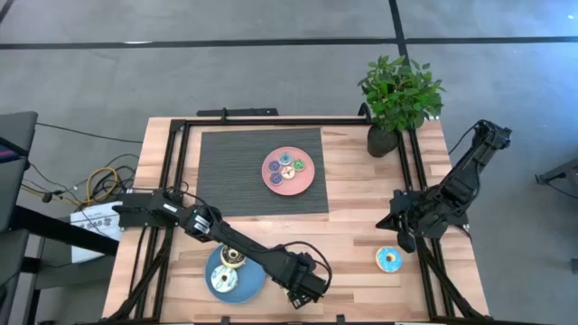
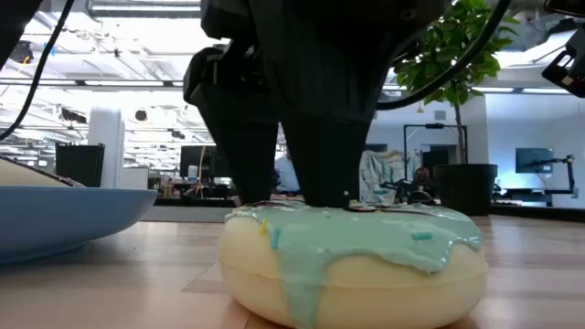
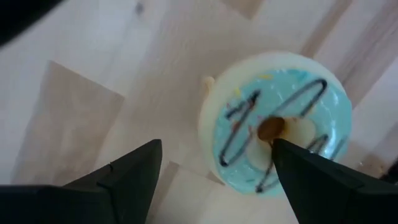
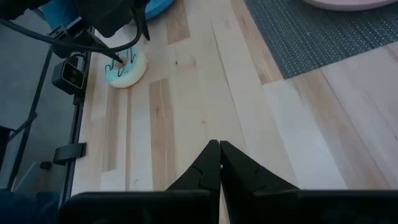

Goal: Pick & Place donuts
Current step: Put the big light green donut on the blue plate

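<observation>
Blue-iced donut (image 3: 277, 134) lies just beneath the left hand (image 3: 214, 165), its fingers spread wide.

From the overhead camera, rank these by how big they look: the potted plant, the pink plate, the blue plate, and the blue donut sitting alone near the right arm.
1. Potted plant, largest.
2. Pink plate and blue plate: they look alike, and the left arm covers part of the blue one, so no ranking.
3. Lone light blue donut, smallest.
</observation>
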`<act>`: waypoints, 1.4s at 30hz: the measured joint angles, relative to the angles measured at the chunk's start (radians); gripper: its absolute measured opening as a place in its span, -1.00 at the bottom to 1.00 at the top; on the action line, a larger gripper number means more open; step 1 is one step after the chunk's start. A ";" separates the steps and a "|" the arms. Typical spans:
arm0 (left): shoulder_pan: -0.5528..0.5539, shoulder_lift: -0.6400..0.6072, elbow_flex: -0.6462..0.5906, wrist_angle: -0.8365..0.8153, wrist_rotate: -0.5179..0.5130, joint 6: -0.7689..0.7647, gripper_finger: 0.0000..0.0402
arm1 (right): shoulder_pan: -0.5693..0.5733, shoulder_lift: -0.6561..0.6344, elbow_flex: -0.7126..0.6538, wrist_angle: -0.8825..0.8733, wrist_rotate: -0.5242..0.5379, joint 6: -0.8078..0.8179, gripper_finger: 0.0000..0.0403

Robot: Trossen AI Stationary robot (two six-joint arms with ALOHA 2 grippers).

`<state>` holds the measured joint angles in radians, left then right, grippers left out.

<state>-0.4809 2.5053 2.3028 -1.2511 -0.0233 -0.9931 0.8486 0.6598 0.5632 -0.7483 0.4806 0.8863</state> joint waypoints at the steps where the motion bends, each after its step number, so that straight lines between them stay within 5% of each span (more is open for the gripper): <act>1: -0.001 0.000 0.000 0.000 -0.019 0.002 0.48 | 0.000 0.000 0.000 0.000 0.002 0.006 -1.00; 7: -0.001 0.000 -0.002 0.006 -0.079 0.003 0.48 | 0.000 0.000 0.000 0.000 0.020 0.031 -1.00; 26: -0.002 -0.001 -0.070 0.077 -0.045 -0.003 0.47 | 0.000 0.000 0.000 0.000 0.019 0.030 -1.00; 42: -0.002 -0.001 -0.070 0.098 -0.036 -0.017 0.02 | 0.000 0.000 0.000 -0.002 0.019 0.019 -1.00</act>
<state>-0.4831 2.5046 2.2330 -1.1526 -0.0592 -1.0097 0.8486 0.6598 0.5632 -0.7506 0.4999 0.9058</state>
